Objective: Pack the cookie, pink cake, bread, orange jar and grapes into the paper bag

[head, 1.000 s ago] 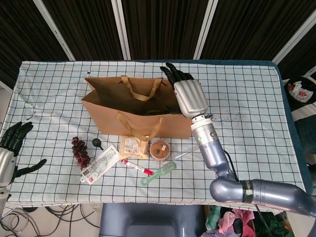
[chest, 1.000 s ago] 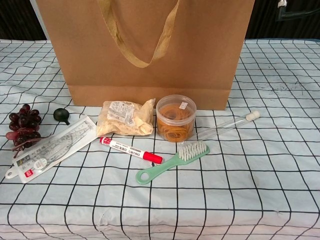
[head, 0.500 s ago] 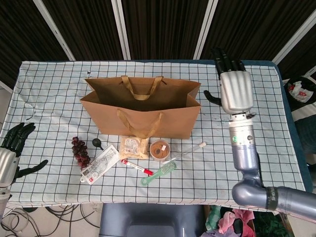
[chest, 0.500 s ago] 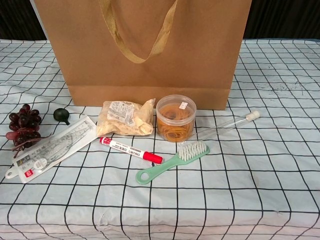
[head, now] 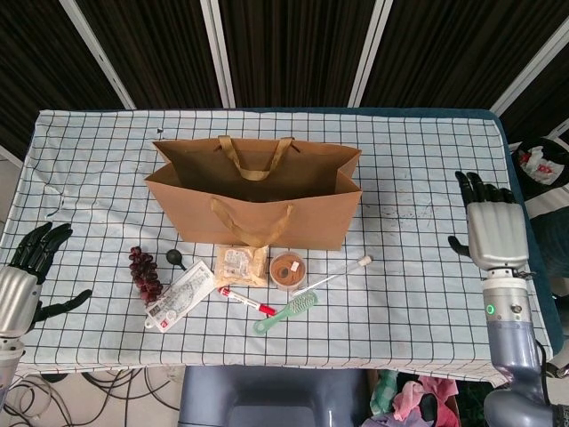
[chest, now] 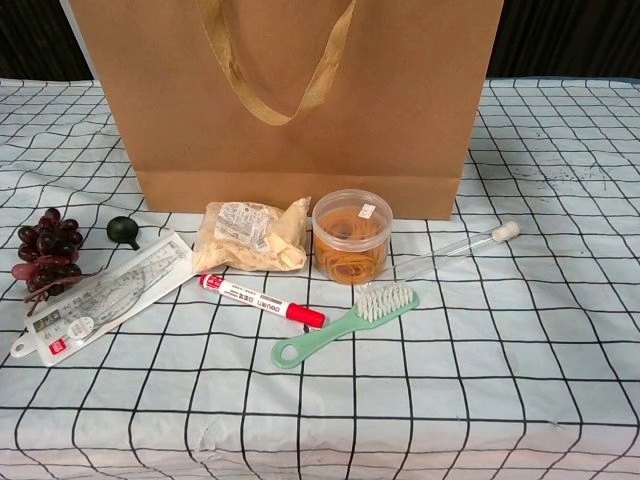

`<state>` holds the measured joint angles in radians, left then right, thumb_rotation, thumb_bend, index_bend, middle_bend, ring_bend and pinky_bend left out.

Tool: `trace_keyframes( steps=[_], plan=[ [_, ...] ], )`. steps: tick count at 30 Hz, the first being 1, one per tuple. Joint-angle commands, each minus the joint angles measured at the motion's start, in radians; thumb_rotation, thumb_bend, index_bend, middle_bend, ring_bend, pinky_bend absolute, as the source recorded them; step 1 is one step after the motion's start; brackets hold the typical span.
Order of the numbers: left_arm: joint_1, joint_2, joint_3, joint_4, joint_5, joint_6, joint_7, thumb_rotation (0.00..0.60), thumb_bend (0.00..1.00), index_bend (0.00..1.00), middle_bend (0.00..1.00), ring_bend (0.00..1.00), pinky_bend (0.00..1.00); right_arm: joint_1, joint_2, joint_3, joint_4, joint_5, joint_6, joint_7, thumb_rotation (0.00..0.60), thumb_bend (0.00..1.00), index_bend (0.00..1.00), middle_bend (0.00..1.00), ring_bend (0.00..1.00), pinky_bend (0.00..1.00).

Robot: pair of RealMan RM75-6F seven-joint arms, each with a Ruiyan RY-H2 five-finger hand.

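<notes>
The brown paper bag (head: 253,191) (chest: 290,100) stands open on the checked cloth. In front of it lie the wrapped bread (head: 240,264) (chest: 252,236) and the orange jar (head: 287,269) (chest: 351,236). The dark grapes (head: 144,273) (chest: 40,250) rest further left. My right hand (head: 494,235) hovers open at the table's right edge, far from the bag. At the left edge my left hand (head: 25,277) is open with fingers spread. I see no cookie or pink cake; the bag's inside is hidden.
A packaged ruler (head: 180,294) (chest: 100,297), a red marker (head: 247,302) (chest: 262,301), a green brush (head: 286,313) (chest: 346,324), a glass tube (head: 334,275) (chest: 455,250) and a small dark ball (head: 175,259) (chest: 124,231) lie by the task items.
My right hand has drawn out from over the bag and swung right and down to the table's right edge. The left hand has shifted slightly. The items have not moved.
</notes>
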<state>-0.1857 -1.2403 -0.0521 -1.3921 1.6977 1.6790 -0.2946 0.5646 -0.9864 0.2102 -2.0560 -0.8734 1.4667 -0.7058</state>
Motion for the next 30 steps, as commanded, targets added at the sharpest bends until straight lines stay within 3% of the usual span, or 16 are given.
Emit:
trace_keyframes(
  steps=[1,8,13,17,22,30],
  plan=[
    [-0.004,-0.003,0.005,0.004,0.005,-0.010,0.007,0.600,0.12,0.09,0.09,0.00,0.08,-0.133,-0.045,-0.119,0.051,-0.179,0.112,0.078,0.600,0.12,0.09,0.12,0.21,0.23],
    [-0.035,-0.023,0.033,-0.011,0.048,-0.066,0.069,0.600,0.12,0.09,0.09,0.00,0.08,-0.326,-0.190,-0.229,0.230,-0.391,0.310,0.233,0.600,0.12,0.09,0.12,0.21,0.23],
    [-0.112,-0.031,0.050,-0.092,0.113,-0.175,0.169,0.600,0.12,0.08,0.11,0.00,0.08,-0.403,-0.275,-0.273,0.327,-0.487,0.366,0.267,0.600,0.12,0.09,0.12,0.21,0.23],
    [-0.193,-0.045,0.061,-0.170,0.142,-0.321,0.257,0.600,0.12,0.08,0.11,0.00,0.08,-0.423,-0.292,-0.260,0.346,-0.497,0.354,0.288,0.600,0.12,0.09,0.12,0.21,0.23],
    [-0.269,-0.116,0.043,-0.215,0.095,-0.489,0.387,0.600,0.12,0.08,0.11,0.00,0.08,-0.444,-0.278,-0.229,0.342,-0.485,0.338,0.330,0.600,0.12,0.09,0.12,0.21,0.23],
    [-0.351,-0.286,-0.019,-0.170,0.002,-0.619,0.518,0.600,0.12,0.08,0.11,0.00,0.08,-0.461,-0.276,-0.200,0.355,-0.477,0.304,0.349,0.600,0.12,0.09,0.12,0.21,0.23]
  ],
)
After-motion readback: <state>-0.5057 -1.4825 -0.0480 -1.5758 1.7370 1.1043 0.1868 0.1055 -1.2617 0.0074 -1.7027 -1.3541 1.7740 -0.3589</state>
